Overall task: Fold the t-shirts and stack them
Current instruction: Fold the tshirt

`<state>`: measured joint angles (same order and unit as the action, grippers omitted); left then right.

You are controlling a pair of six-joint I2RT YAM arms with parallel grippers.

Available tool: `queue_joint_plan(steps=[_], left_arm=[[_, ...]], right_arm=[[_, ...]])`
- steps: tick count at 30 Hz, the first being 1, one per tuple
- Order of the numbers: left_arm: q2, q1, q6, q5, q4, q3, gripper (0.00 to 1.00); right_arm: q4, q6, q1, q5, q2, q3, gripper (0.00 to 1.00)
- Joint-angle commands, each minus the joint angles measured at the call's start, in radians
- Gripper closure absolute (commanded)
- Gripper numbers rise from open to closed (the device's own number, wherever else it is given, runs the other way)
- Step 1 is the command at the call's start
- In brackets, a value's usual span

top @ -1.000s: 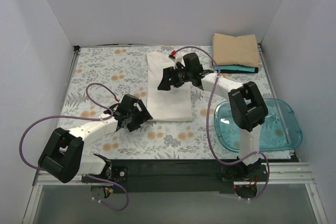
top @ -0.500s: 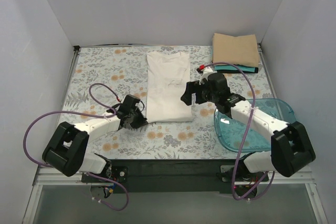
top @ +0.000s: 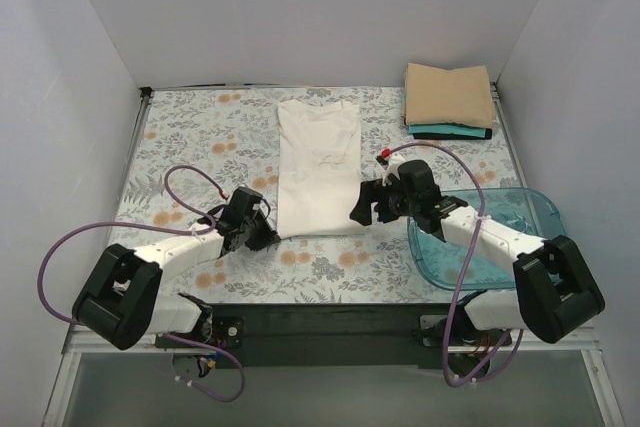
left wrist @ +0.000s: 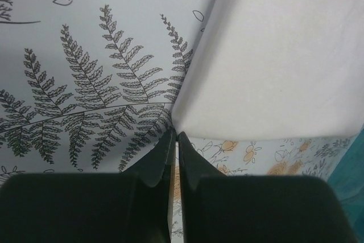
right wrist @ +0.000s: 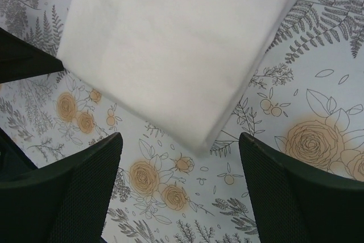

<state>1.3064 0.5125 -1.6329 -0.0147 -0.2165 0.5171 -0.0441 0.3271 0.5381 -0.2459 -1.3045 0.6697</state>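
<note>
Where the off-white t-shirt [top: 320, 169] is lying: it is resting flat as a long, narrow rectangle in the middle of the desk, on the floral cover [top: 190, 137], with its collar end pointing toward the far wall.
Left arm [top: 170, 245]: it is reaching in low from the near left, its wrist sitting just beside the shirt's near-left corner.
Left jaws: they are standing pressed together, tips right at that corner. Whether any cloth is being pinched between them, I cannot tell.
Right arm [top: 490, 237]: it is stretching from the near right across the blue tub [top: 535, 237] toward the shirt's near-right corner.
Right jaws: they are standing wide apart and gripping nothing. In the wrist view that corner is showing in the gap between the two dark fingers [right wrist: 85, 192].
Folded stack: the tan t-shirt [top: 449, 94] is lying on top of the teal t-shirt [top: 440, 130] at the far right corner of the desk, well apart from the off-white one.
Blue tub: it is sitting at the near right of the desk, partly under the right arm.
</note>
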Motion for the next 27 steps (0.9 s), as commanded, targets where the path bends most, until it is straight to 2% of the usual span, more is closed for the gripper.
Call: queue_joint_plan(steps=[1, 4, 7, 11, 21, 27], left_arm=[[-0.048, 0.001, 0.021, 0.001, -0.003, -0.023, 1.0], [-0.047, 0.001, 0.019, -0.001, -0.001, -0.025, 1.0], [-0.045, 0.001, 0.019, -0.008, 0.002, -0.026, 1.0], [-0.052, 0.001, 0.012, -0.01, 0.006, -0.037, 1.0], [-0.058, 0.001, -0.002, -0.01, 0.012, -0.058, 1.0], [-0.05, 0.003, -0.001, -0.014, 0.017, -0.061, 1.0]], right_arm=[[-0.014, 0.035, -0.003, -0.015, -0.01, -0.019, 0.12], [-0.013, 0.05, -0.001, 0.029, -0.042, -0.033, 0.25], [-0.011, 0.069, -0.003, -0.005, -0.09, -0.032, 0.39], [-0.011, 0.092, -0.001, -0.023, -0.131, -0.039, 0.51], [-0.028, 0.128, 0.017, -0.036, -0.13, -0.11, 0.53], [-0.046, 0.154, 0.017, -0.056, -0.15, -0.085, 0.53]])
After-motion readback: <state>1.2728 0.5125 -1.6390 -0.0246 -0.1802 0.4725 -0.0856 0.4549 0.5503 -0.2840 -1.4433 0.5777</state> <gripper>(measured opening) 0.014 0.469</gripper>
